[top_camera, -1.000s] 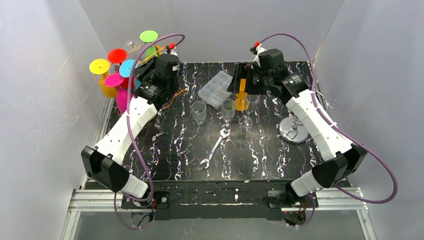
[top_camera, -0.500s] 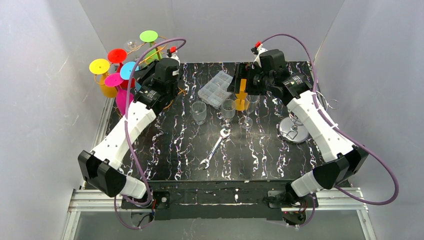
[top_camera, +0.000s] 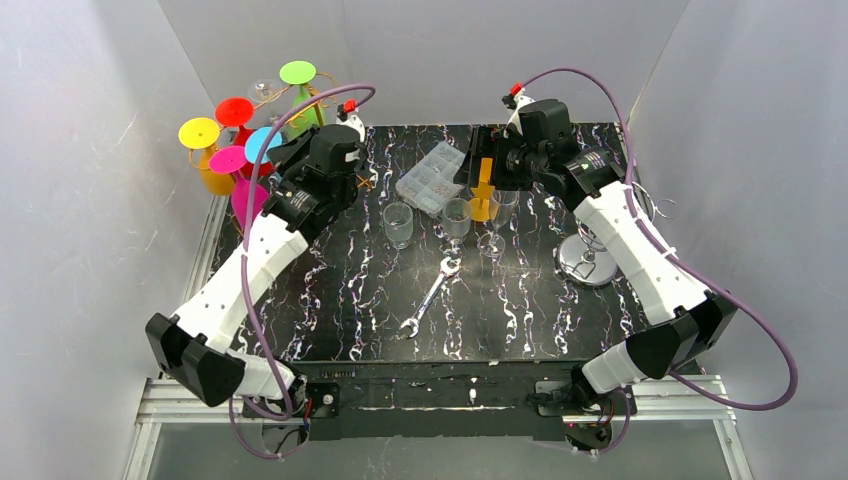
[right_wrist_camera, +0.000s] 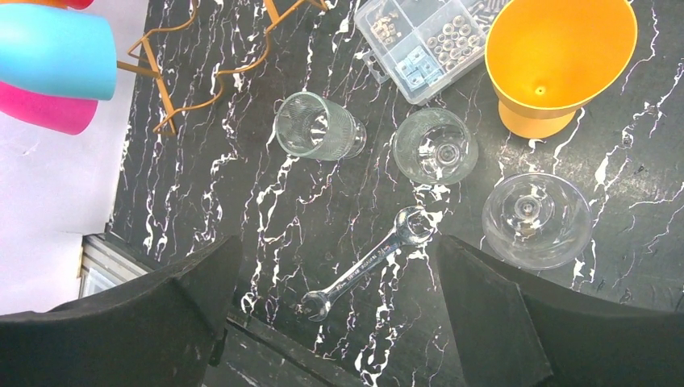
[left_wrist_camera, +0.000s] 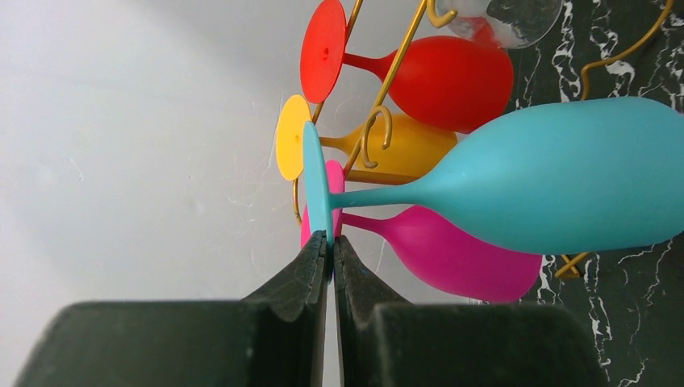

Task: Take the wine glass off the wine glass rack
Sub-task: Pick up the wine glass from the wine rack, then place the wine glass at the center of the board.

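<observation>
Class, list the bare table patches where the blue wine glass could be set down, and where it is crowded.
Bare: the near strip between the wrench and the table front edge, and the patch between wrench and silver stand base. Crowded: the back middle, around tumbler, two stemmed glasses, orange goblet and parts box.

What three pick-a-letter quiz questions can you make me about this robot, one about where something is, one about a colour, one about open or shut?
1. Where is the wrench? A on the table; B on the floor; C in a drawer.
2. Which colour glass does the left end effector pinch? A red; B blue; C yellow.
3. The right end effector is: A shut tight; B broken off; C wide open.
Answers: 1 A, it lies flat on the black table. 2 B, it is shut on the foot of the blue glass. 3 C, its jaws stand far apart, empty.
</observation>
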`<action>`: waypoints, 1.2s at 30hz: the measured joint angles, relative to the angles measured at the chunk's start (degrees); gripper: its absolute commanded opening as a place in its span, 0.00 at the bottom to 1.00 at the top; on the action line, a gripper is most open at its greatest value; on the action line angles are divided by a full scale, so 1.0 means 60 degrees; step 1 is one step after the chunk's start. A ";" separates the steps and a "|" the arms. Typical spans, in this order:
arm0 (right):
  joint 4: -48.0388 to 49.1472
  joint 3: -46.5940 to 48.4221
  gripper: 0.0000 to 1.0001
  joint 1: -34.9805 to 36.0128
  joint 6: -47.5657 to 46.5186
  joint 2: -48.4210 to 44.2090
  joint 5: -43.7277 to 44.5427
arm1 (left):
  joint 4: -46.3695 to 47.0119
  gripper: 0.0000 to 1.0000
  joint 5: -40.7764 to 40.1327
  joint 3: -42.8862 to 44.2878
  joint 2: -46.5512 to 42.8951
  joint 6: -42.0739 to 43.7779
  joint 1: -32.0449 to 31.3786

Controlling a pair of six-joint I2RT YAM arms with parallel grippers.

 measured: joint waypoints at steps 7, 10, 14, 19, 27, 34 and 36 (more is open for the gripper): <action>0.0000 0.0000 1.00 0.0000 0.0062 -0.0160 -0.0011 | -0.0692 0.00 0.0135 -0.0007 -0.0725 -0.0499 -0.0834; 0.0000 0.0000 1.00 0.0000 0.0120 -0.0273 -0.0033 | -0.1508 0.00 0.0397 0.0353 -0.0885 -0.0994 -0.1308; 0.0004 0.0007 1.00 0.0000 0.0219 -0.0379 -0.0069 | -0.3111 0.00 0.1464 0.1876 -0.0787 -0.2324 -0.1800; 0.0124 0.0084 1.00 0.0000 0.0408 -0.0678 -0.0146 | -0.4692 0.00 0.3636 0.4328 -0.0707 -0.4324 -0.1861; 0.1246 0.0018 1.00 0.0000 0.0976 -0.1978 -0.0313 | -0.5774 0.00 0.7351 0.6229 0.0117 -0.7267 -0.1279; 0.2211 0.0007 0.83 0.0000 0.1355 -0.2852 -0.0750 | -0.5821 0.00 1.0728 0.5661 0.0594 -0.9541 0.0270; 0.2280 0.0022 0.79 0.0000 0.1432 -0.2794 -0.1005 | -0.5632 0.00 1.1457 0.5162 0.0528 -1.0072 0.0430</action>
